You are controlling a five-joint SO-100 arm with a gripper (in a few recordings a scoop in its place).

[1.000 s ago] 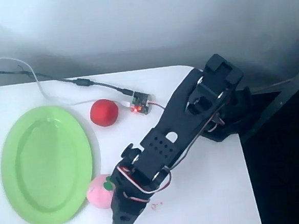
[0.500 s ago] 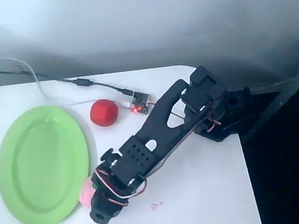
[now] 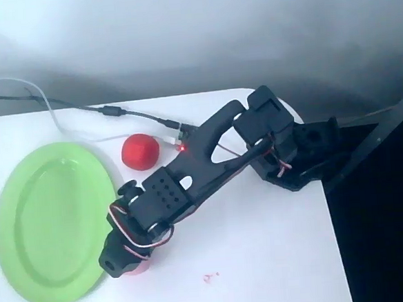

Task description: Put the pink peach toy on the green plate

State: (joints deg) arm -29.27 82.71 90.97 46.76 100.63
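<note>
overhead view: the pink peach toy shows as a thin pink sliver under the black gripper, near the front edge of the white desk and just beside the right rim of the green plate. most of the toy is hidden by the gripper, so whether it touches the rim cannot be told. whether the fingers are apart or clamped on the toy cannot be told either; the wrist body covers them from above.

judged from its look, the toy is a soft, light plush ball. it should squash under pressure instead of slipping, and it will not break. a hold across its round middle seems best, firm enough to dent it a little.

the plate is a large pale green oval with a raised rim, lying at the left side of the desk, its middle bare.

1 solid red ball sits well apart, toward the back edge, near a small circuit board with a red light and a cable.
</note>
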